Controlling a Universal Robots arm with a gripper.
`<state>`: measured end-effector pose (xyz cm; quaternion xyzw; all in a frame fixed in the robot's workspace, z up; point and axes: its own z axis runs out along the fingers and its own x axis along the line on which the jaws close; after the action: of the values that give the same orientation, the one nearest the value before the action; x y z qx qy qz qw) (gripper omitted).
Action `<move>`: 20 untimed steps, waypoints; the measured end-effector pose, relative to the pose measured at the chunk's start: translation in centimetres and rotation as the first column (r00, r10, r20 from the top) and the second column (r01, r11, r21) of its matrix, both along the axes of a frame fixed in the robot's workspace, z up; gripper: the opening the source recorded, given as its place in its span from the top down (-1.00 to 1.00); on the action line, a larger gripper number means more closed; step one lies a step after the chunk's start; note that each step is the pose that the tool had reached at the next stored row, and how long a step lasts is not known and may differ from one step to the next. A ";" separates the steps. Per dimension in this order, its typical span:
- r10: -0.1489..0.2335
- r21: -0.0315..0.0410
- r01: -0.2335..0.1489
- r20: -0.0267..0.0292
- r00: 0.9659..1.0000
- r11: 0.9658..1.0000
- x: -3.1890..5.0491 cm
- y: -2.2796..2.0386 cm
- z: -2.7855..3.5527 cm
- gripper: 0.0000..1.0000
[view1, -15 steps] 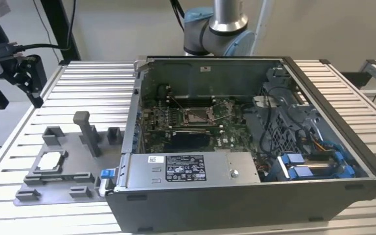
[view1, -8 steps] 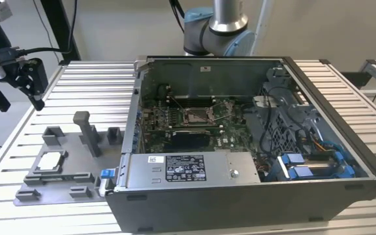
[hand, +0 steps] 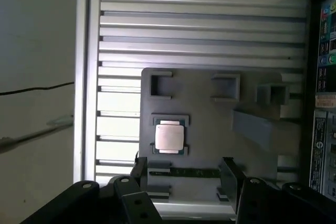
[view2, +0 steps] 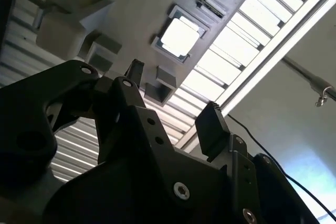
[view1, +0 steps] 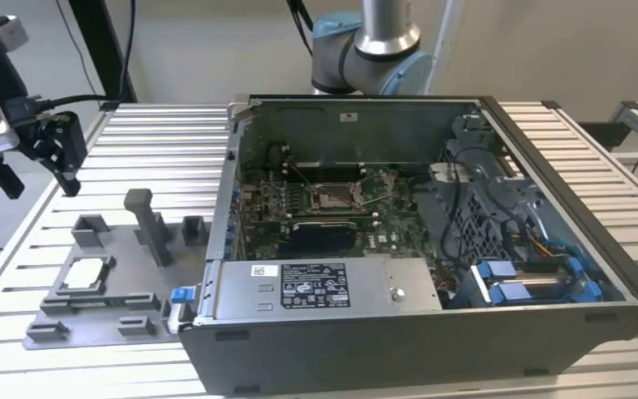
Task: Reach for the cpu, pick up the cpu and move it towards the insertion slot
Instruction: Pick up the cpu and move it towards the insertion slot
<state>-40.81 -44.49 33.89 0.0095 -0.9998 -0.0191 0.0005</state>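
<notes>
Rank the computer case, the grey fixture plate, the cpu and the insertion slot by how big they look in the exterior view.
1. computer case
2. grey fixture plate
3. insertion slot and cpu look about alike. They sit at different distances from the camera.

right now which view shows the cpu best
The first wrist view: the cpu faces the camera squarely, seated in its grey fixture, all edges distinct. The second wrist view shows it slanted and glaring. In the exterior view it is a small pale patch.
</notes>
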 end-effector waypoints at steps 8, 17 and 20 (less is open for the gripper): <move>0.000 0.000 0.000 0.000 1.000 1.000 0.00 0.00 -0.88 -1.00; -0.002 -0.002 0.002 0.000 1.000 1.000 -0.06 0.48 -1.75 -1.00; -0.004 -0.004 0.004 0.000 1.000 1.000 -0.12 0.87 -2.02 -1.00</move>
<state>-40.93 -43.62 31.87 0.0074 -0.9998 -0.0170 0.0004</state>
